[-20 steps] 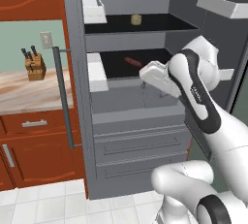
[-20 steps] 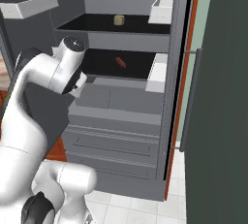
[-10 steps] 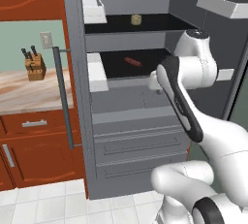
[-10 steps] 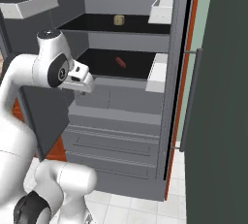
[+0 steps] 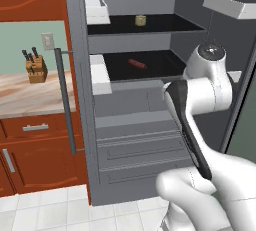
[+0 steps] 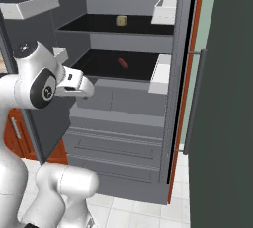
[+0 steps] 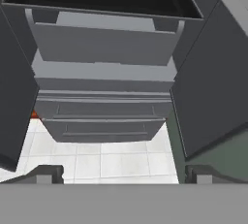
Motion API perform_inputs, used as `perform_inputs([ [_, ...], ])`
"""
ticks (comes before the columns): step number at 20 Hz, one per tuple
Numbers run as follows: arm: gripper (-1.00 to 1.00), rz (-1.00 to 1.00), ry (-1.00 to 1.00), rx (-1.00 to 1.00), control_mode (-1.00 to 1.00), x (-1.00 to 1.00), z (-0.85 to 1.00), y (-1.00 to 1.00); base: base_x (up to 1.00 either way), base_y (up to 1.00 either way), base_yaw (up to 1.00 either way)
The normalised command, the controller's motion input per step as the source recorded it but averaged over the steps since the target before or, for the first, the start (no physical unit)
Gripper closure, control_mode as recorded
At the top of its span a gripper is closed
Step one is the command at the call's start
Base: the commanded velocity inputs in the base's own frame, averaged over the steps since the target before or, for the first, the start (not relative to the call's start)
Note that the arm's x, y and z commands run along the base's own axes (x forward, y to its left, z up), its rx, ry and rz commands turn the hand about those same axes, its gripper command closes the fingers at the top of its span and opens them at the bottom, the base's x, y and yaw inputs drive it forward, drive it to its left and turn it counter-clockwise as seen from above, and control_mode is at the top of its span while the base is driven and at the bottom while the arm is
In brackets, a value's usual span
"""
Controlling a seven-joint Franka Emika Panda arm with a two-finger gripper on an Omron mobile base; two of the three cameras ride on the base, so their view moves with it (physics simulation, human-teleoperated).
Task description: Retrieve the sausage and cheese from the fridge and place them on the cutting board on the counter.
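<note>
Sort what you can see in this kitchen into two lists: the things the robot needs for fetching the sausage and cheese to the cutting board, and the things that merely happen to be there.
Needed for the job:
- sausage, lower fridge shelf
- cheese, upper shelf
- fridge, doors open
- counter
- gripper, open, empty

Merely there:
- knife block on the counter
- wall outlet
- white door bins

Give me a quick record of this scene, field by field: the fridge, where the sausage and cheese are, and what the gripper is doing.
fridge: both doors open
sausage: lying on the lower dark shelf
cheese: on the upper dark shelf, toward the back
gripper: open, holding nothing, in front of the fridge and apart from both foods
knife block: on the counter, left of the fridge
</note>
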Motion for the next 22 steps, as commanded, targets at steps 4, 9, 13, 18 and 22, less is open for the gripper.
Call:
perform_inputs([
  [4,-1.0,0.07,-0.01,0.0,-1.0,-0.02,0.0,-0.13,0.0,0.0,0.0],
  [9,-1.0,0.11,0.0,0.0,-1.0,0.0,0.0,0.0,0.0,0.0,0.0],
  [13,-1.0,0.1,0.0,0.0,-1.0,0.0,0.0,0.0,0.0,0.0,0.0],
  [18,-1.0,0.11,0.0,0.0,-1.0,-0.01,0.0,0.0,0.0,0.0,0.0],
  [22,-1.0,0.03,0.0,0.0,1.0,-0.06,0.0,-0.03,0.0,0.0,0.0],
])
